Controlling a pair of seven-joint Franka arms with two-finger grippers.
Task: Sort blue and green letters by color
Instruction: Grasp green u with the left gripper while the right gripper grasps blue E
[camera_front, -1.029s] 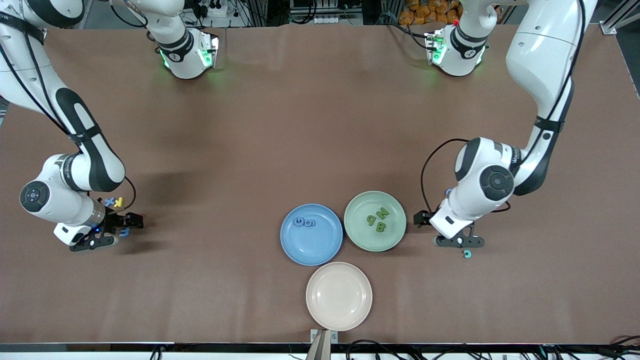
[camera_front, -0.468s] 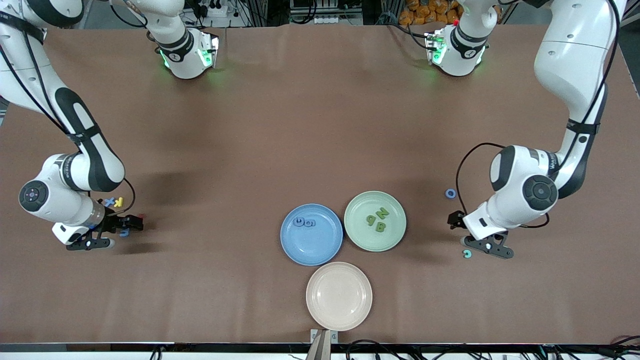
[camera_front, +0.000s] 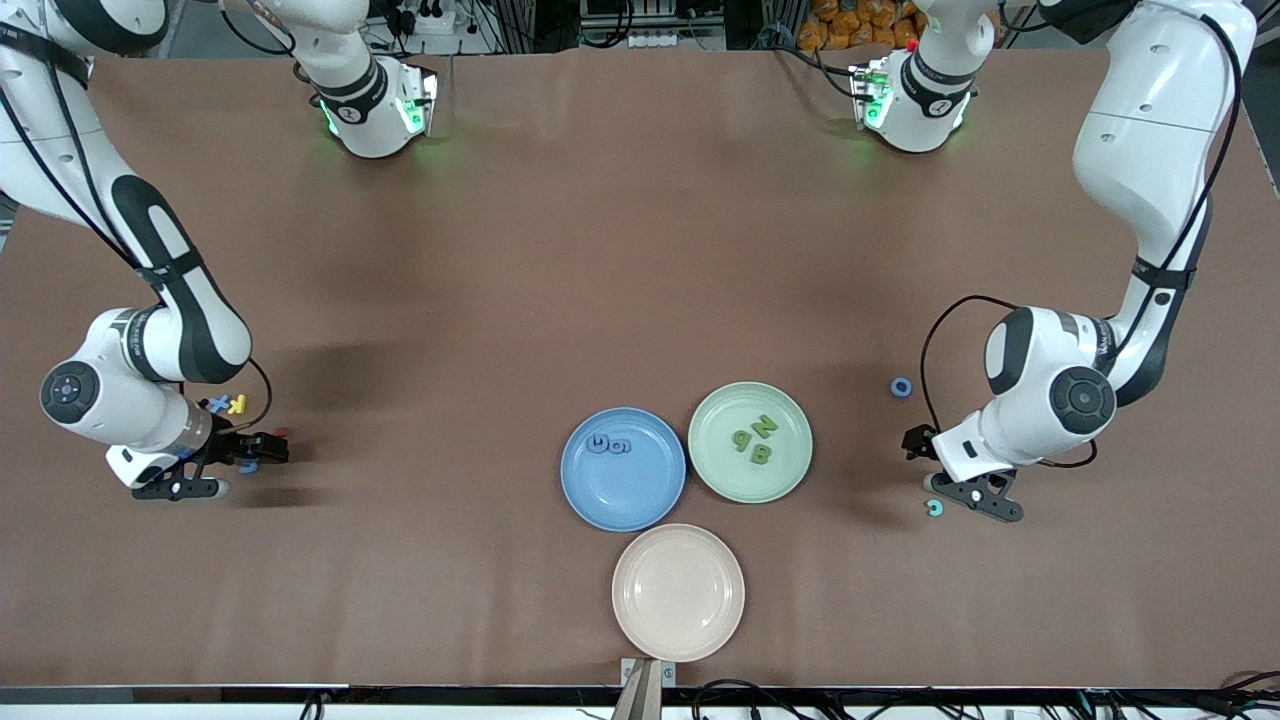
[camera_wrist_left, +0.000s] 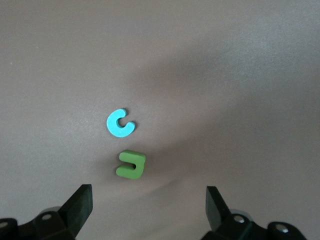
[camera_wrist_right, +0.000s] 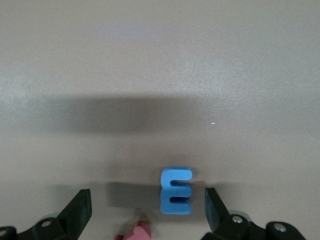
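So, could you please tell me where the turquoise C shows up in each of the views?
Front view: the turquoise C lies on the table toward the left arm's end, nearer the camera than the blue ring.
Left wrist view: the C lies beside a green letter.
Right wrist view: not in it; the open right gripper hangs over a blue E.
Shared landmark: the open left gripper, just by the C.

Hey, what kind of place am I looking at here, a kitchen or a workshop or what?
Most likely a robotics lab, not a kitchen: two arms work over a brown-covered table, with cables along its edge, and toy letters being sorted onto coloured plates.
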